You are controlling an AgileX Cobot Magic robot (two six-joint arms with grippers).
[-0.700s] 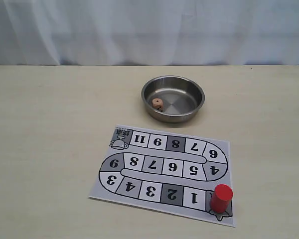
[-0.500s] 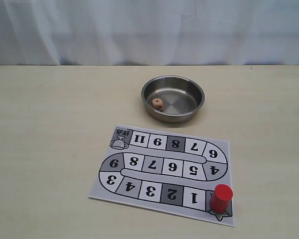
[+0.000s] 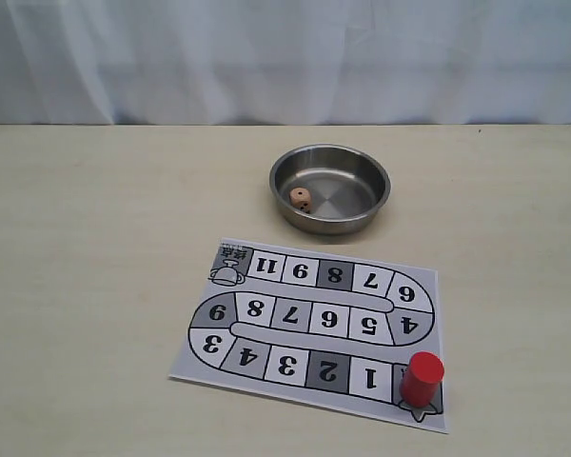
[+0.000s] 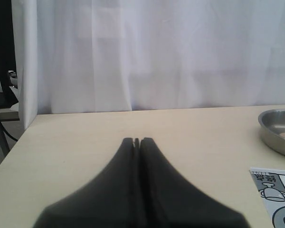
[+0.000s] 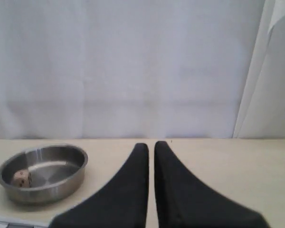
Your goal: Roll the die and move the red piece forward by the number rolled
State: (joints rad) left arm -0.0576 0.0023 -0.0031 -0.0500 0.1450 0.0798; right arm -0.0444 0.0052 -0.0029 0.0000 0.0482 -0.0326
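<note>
So we're pre-roll: die (image 3: 302,198) in bowl (image 3: 330,152), red piece (image 3: 422,378) at the start of the board (image 3: 423,282). Left gripper (image 4: 137,140) pressed together, right gripper (image 5: 151,145) nearly, both empty. Next we must grab the die.

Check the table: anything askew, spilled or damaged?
Nothing spilled or damaged. Pale pink die sits inside the steel bowl; red cylinder piece stands upright on the star square of the printed paper game board. Only quirk: board lies slightly skewed to the table edge.
</note>
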